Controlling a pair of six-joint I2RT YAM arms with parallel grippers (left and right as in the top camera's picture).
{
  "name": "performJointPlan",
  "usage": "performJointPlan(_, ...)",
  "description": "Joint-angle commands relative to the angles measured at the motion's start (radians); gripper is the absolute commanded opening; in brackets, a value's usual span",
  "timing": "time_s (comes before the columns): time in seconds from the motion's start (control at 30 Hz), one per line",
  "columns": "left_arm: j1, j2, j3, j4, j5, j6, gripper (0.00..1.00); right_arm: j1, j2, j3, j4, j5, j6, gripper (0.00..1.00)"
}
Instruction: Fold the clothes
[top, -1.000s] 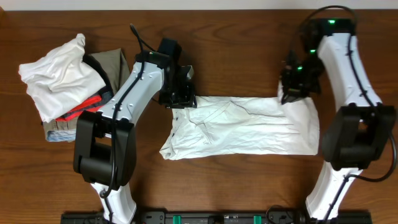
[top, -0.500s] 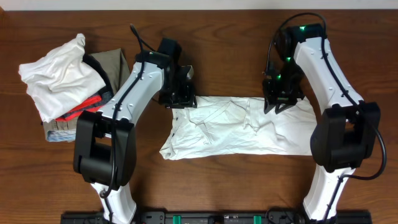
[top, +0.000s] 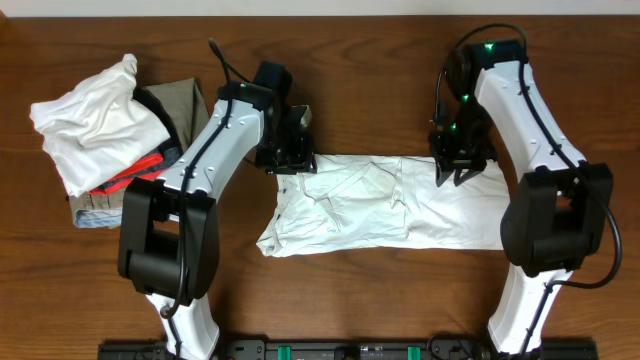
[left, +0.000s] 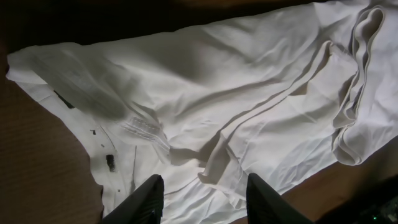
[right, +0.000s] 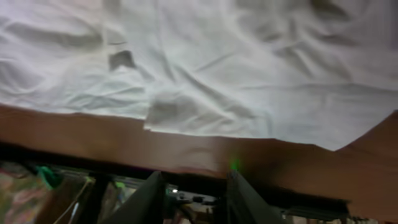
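White trousers (top: 390, 205) lie flat and wrinkled across desk (top: 380, 80), between both arms; only your overhead shows pile of other garments (top: 100, 130) at far left; left gripper (left: 205, 186) spread over trousers' left end; long creases and small dark marks there show clearest in left wrist view; right gripper (right: 193, 180) spread, empty; right wrist view puts its fingers just past cloth edge, over bare wood.

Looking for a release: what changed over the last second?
The right gripper moved a little toward the near side over the white trousers, then opened its fingers and let go. The left gripper and the garment pile stayed put.
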Motion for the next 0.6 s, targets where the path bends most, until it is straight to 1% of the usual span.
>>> performJointPlan(0.0,0.005,0.0,0.013,-0.001,-0.009,0.002,0.44,-0.011,-0.007,-0.024,0.039,0.121,0.07,0.32)
performJointPlan(0.03,0.005,0.0,0.013,-0.004,-0.01,0.002,0.44,-0.015,-0.007,-0.029,0.056,0.157,0.097,0.32)
performJointPlan(0.07,0.005,0.0,0.013,-0.009,-0.018,0.002,0.5,-0.019,-0.007,-0.032,0.068,0.183,0.119,0.32)
performJointPlan(0.1,0.006,0.0,0.013,-0.016,-0.034,0.002,0.54,-0.025,-0.007,-0.035,0.078,0.198,0.13,0.32)
performJointPlan(0.2,0.011,0.0,0.013,-0.037,-0.09,0.002,0.61,-0.045,-0.007,-0.044,0.099,0.199,0.131,0.33)
performJointPlan(0.27,0.019,0.001,0.013,-0.037,-0.096,0.002,0.68,-0.058,-0.007,-0.058,0.114,0.2,0.131,0.34)
performJointPlan(0.37,0.038,0.005,0.012,-0.035,-0.102,0.002,0.7,-0.069,-0.007,-0.093,0.137,0.2,0.131,0.34)
performJointPlan(0.57,0.08,0.016,-0.012,-0.016,-0.106,0.002,0.71,-0.07,-0.007,-0.211,0.211,0.196,0.131,0.32)
